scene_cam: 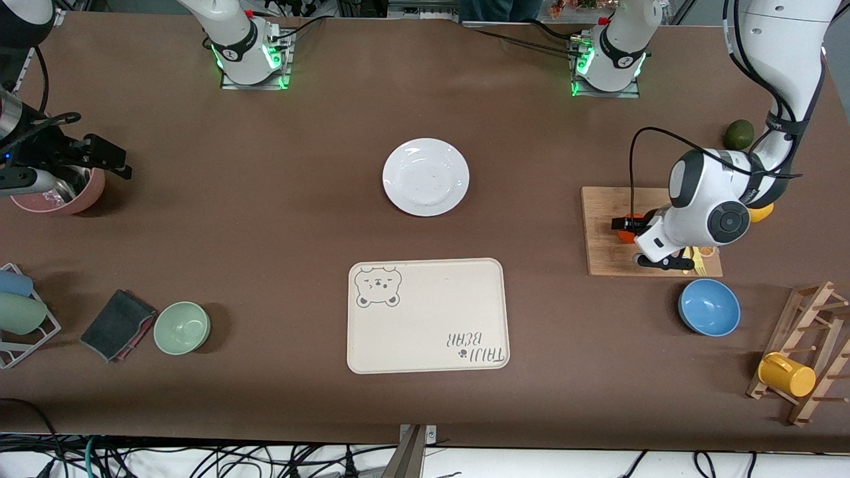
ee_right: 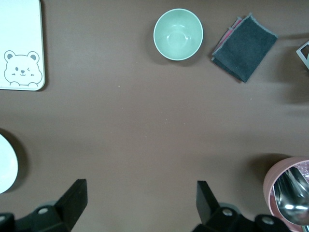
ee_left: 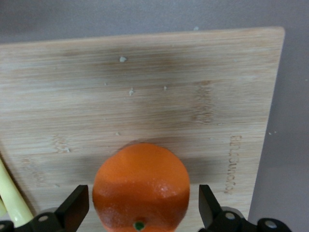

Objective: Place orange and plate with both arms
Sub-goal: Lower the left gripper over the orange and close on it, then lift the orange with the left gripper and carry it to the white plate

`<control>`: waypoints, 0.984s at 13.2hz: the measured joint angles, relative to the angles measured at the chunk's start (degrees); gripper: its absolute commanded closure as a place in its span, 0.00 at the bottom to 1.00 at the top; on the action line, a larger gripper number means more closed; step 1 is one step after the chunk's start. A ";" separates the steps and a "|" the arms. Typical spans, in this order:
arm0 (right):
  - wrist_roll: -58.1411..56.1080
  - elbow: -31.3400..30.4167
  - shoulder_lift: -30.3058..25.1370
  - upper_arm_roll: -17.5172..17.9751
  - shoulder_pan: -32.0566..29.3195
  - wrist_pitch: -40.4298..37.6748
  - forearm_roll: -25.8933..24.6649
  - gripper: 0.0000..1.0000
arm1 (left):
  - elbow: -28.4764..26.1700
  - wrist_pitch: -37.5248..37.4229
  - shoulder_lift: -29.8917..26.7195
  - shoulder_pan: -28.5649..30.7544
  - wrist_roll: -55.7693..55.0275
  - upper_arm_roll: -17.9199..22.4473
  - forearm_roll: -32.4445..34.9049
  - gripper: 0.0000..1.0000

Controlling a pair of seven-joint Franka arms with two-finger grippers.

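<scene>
Sitting on the wooden cutting board (scene_cam: 611,229) toward the left arm's end of the tabletop (scene_cam: 265,219), the orange (ee_left: 141,186) has not yet been lifted: in the left wrist view it rests on the wood between the two dark fingers (ee_left: 73,208), which stand spread on either side with a gap showing at each flank, so nothing is pinched. The left end effector (scene_cam: 631,229) is lowered over the board with the orange framed between its jaws, the arm bent down from its base with the wrist turned toward the fruit; by my reading this is the approach just ahead of a grasp. The plate (scene_cam: 425,176) lies untouched at the middle of the tabletop, farther from the front camera than the cream bear-print tray (scene_cam: 425,315), which is bare. So neither item looks placed, and both the pick of the orange and the handling of the plate remain to be done. The right end effector (scene_cam: 99,156) hangs over the pink cup (scene_cam: 63,192) at the right arm's end of the tabletop, fingers apart and holding nothing; the right wrist view shows bare tabletop between them, with only an edge of the plate in sight, so this arm appears to be waiting.
</scene>
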 measured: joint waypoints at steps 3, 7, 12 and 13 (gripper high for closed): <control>0.00 0.00 0.00 0.00 0.00 0.00 0.00 0.00 | 0.00 0.17 0.43 0.34 0.00 0.00 0.00 0.18; 0.00 0.00 0.00 0.01 0.00 0.00 0.00 0.00 | 0.20 0.32 0.42 0.34 0.00 -0.05 0.00 0.79; 0.00 0.00 0.00 0.02 0.01 0.00 0.01 0.00 | 1.39 0.39 0.49 0.10 -0.14 -0.44 0.00 0.94; 0.00 0.00 0.00 0.05 0.02 0.00 0.01 0.00 | 1.90 0.39 0.49 -0.21 -0.97 -0.96 -0.13 0.94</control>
